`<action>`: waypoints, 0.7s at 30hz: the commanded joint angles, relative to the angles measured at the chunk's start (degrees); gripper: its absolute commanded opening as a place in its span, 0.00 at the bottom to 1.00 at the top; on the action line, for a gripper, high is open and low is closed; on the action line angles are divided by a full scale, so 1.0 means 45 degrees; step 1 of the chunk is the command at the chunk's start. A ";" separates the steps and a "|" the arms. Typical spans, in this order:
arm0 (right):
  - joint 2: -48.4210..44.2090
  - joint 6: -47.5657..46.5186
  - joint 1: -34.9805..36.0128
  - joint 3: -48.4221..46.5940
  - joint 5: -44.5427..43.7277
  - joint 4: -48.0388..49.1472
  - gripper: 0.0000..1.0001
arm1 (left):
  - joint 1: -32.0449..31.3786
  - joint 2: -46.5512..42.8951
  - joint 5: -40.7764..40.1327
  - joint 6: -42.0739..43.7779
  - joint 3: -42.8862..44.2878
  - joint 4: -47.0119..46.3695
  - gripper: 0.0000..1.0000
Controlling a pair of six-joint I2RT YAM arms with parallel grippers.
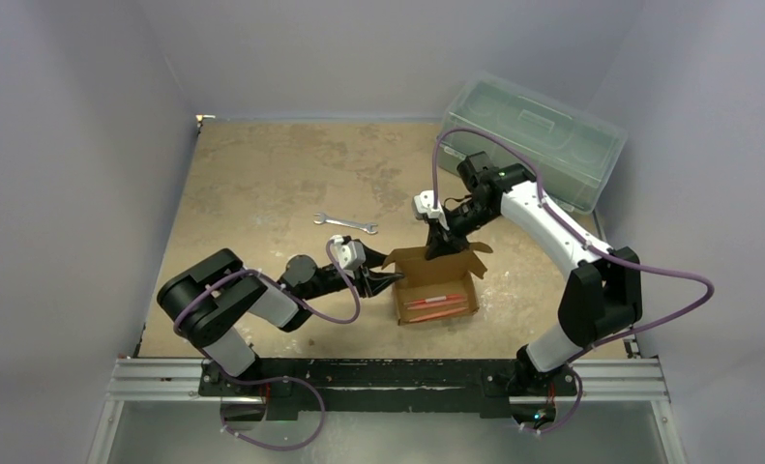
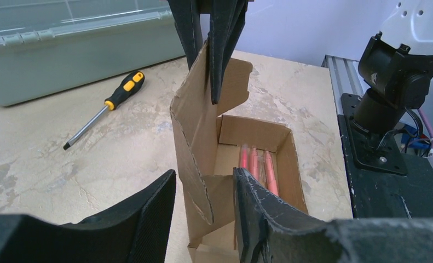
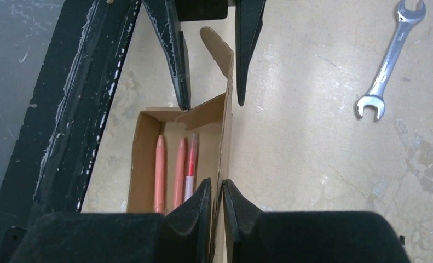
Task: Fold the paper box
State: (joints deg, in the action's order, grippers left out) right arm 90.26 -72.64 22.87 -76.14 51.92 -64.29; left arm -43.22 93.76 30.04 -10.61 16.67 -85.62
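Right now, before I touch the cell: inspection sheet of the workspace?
Surface: mottled beige table.
Job's things: paper box open, one flap upright, red pens inside.
Clutter: wrench, screwdriver, lidded green bin.
Pincers: left pincer open astride the flap; right pincer close on both sides of it, grip unclear.
Cables: purple cables loop off both arms.
Surroundings: pale walls, metal rail.

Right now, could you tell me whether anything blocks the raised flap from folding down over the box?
Only fingers: the left gripper and right gripper each have one inside the paper box flap; pens lie flat below.
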 commanded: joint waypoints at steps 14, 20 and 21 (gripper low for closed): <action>-0.1437 0.1525 0.0064 0.0574 -0.0649 0.0765 0.42 | -0.0452 -0.1041 -0.0540 0.1591 0.0239 0.1628 0.41; -0.2275 0.2438 -0.0096 0.0254 -0.0794 0.0738 0.72 | -0.0823 -0.2135 -0.1819 0.1223 0.0180 0.2676 0.43; -0.2498 0.2547 -0.0197 0.0291 -0.0796 0.0721 0.76 | -0.0900 -0.2325 -0.2021 0.1213 0.0163 0.2951 0.43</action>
State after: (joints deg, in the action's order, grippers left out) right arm 84.14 -64.88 22.81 -73.10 48.66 -61.71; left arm -45.82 87.57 25.34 -4.97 16.80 -75.37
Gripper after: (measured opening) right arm 0.692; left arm 0.422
